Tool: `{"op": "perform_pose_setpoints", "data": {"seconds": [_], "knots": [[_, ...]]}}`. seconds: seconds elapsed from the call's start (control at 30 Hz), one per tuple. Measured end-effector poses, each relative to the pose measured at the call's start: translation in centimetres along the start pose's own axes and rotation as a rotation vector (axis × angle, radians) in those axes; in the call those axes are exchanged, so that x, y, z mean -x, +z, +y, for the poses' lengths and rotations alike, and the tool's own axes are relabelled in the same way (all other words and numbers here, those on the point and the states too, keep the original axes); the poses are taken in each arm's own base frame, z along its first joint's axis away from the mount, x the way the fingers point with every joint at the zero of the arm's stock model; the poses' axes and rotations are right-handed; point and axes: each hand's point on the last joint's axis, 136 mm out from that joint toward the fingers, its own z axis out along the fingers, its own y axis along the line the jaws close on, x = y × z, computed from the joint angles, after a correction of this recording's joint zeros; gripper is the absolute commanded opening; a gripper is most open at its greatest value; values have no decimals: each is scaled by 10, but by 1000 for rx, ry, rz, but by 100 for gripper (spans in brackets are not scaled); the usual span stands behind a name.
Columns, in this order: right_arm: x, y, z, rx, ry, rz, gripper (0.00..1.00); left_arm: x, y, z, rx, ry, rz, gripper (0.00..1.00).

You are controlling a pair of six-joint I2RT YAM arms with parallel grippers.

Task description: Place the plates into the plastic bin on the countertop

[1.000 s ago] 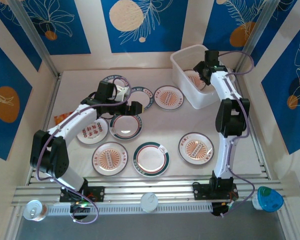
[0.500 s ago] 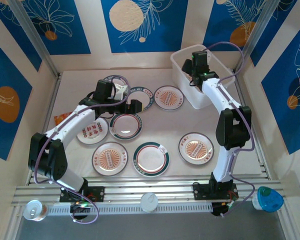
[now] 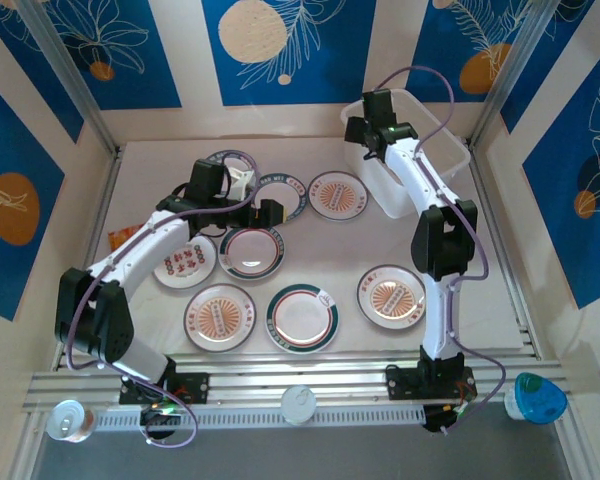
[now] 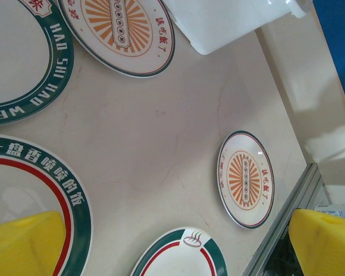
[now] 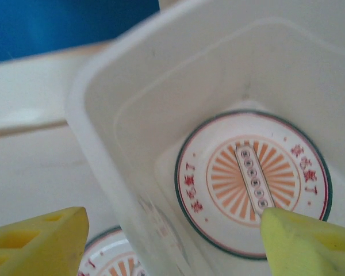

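A white plastic bin (image 3: 450,168) at the far right of the countertop (image 3: 345,250) holds an orange-centred plate (image 5: 253,181); possibly more lie beneath it. The right gripper (image 3: 365,135) hovers over the bin's left rim, fingers apart and empty. Other plates (image 3: 220,317) lie across the countertop. The left gripper (image 3: 265,212), spread wide, hangs above a green-rimmed plate (image 3: 250,250).

The left arm (image 3: 140,250) and right arm (image 3: 420,180) are white links with black joints and purple cables (image 3: 412,69); the left end effector (image 4: 172,247) and right end effector (image 5: 172,242) bear yellow fingers (image 4: 23,241).
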Motion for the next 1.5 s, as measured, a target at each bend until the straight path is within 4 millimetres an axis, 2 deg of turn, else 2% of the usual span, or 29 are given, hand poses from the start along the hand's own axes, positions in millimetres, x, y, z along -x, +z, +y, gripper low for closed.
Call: {"op": "perform_pose_setpoints", "data": {"seconds": [0.27,0.53,0.67,0.97,1.2,1.5], "knots": [[-21,3,1,59,-75,98,66,-1,0,0,0,-1,1,100],[-36,6,-3,74,-182,146,44,-2,0,1,2,-4,4,100],[-50,7,-8,84,-252,159,37,-2,0,1,1,-3,3,100],[-77,-24,-28,129,-373,184,35,-2,0,-3,-4,4,3,100],[-82,-52,-49,201,-421,172,27,-3,0,-4,-6,7,4,100],[-104,-83,-64,290,-512,167,21,-5,1,-9,-14,16,9,100]]}}
